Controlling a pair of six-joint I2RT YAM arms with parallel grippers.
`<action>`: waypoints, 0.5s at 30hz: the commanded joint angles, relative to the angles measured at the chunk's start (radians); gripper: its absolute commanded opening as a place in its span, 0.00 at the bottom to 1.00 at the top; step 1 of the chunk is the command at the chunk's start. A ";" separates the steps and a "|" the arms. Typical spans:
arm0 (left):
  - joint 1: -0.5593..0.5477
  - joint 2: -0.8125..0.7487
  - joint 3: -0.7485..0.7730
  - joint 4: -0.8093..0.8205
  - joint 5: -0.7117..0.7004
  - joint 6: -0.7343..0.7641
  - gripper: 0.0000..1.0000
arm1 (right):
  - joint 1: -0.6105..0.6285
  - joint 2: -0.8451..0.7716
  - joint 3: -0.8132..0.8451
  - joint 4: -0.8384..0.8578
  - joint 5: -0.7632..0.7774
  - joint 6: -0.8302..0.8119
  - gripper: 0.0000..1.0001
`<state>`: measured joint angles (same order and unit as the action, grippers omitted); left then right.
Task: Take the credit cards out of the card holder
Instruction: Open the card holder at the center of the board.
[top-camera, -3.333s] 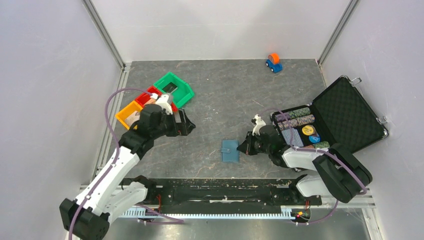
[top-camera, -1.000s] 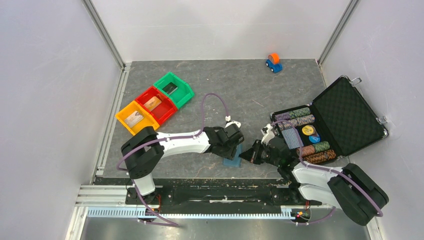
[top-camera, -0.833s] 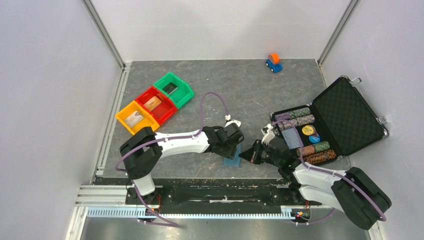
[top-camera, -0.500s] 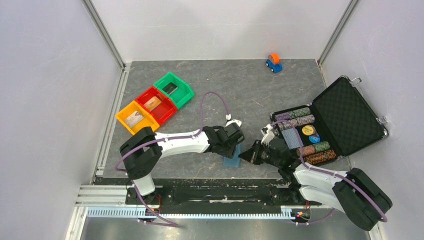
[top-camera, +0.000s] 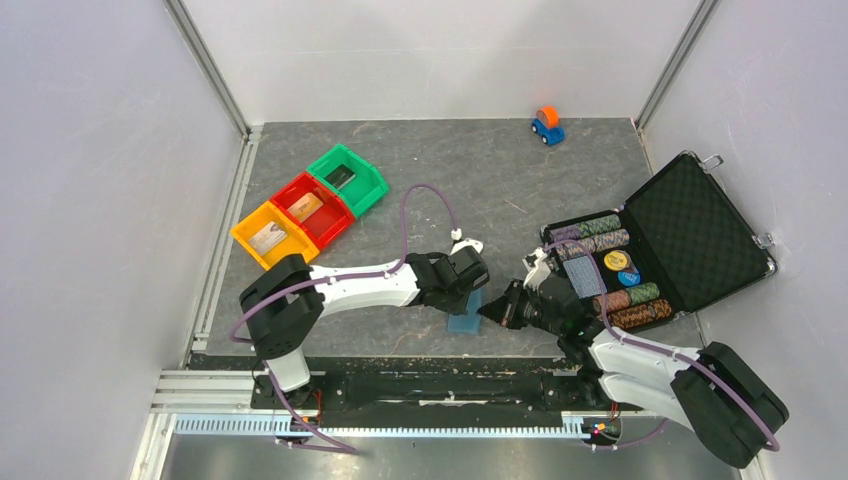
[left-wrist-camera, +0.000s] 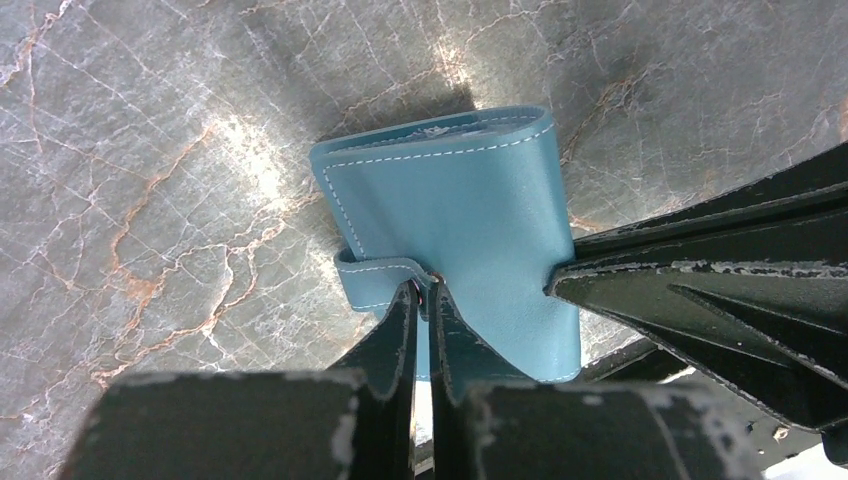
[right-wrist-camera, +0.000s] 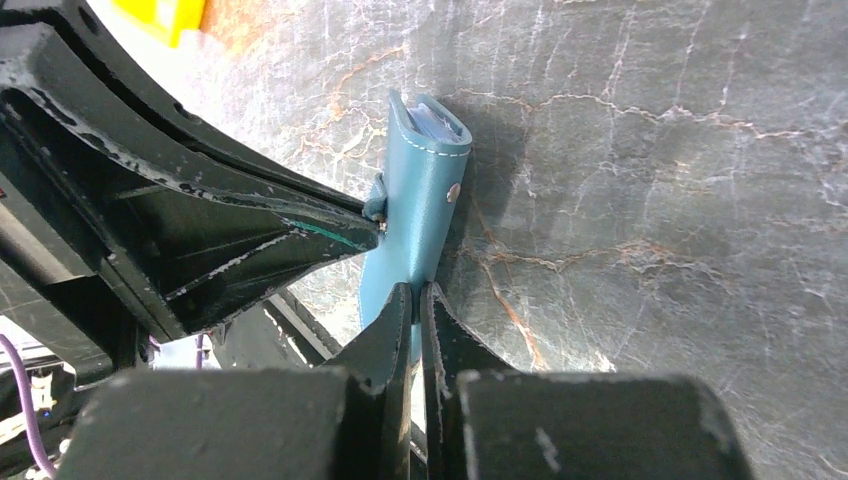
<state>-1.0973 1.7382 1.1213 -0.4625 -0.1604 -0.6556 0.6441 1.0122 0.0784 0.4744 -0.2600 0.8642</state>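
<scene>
Pinching the holder (left-wrist-camera: 460, 220) from two sides, I have it near the front edge of the table (top-camera: 450, 190), roughly midway between my two bases. My left gripper (left-wrist-camera: 422, 296) is closed tight on the small strap tab at the holder's side. My right gripper (right-wrist-camera: 415, 296) is clamped onto the opposite edge of the slate-blue cover, so the two sets of fingertips face each other across it. From my right wrist the holder stands on edge and folded, with its far end gaping a little. Pale layers show in that gap, possibly cards (right-wrist-camera: 432, 120), though the view is too poor for me to be sure. White stitching runs around the cover, and a small stud sits on its outer face.

Well off to the left, three bins stand in a diagonal row, touching one another. The yellow bin (top-camera: 243, 233) holds a pale card (top-camera: 268, 237), the red bin (top-camera: 343, 213) holds a tan card (top-camera: 305, 207), and the green bin (top-camera: 375, 183) holds something dark and flat. To the right, just beyond my right arm, a black case (top-camera: 700, 225) lies open with its foam-lined lid tilted back and rows of striped chips (top-camera: 590, 227) in its tray. A blue and orange toy car (top-camera: 546, 125) sits by the far wall.
</scene>
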 joint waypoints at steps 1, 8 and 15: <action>-0.001 -0.038 0.026 -0.008 -0.042 -0.029 0.02 | 0.003 -0.034 0.005 0.002 0.038 -0.007 0.00; 0.001 -0.074 0.007 -0.008 -0.042 -0.037 0.02 | 0.003 -0.039 -0.006 -0.030 0.086 -0.037 0.00; 0.008 -0.128 -0.019 -0.013 -0.046 -0.049 0.02 | 0.001 -0.029 0.038 -0.114 0.149 -0.128 0.00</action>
<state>-1.0950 1.6787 1.1175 -0.4824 -0.1814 -0.6628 0.6441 0.9844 0.0780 0.3981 -0.1753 0.8120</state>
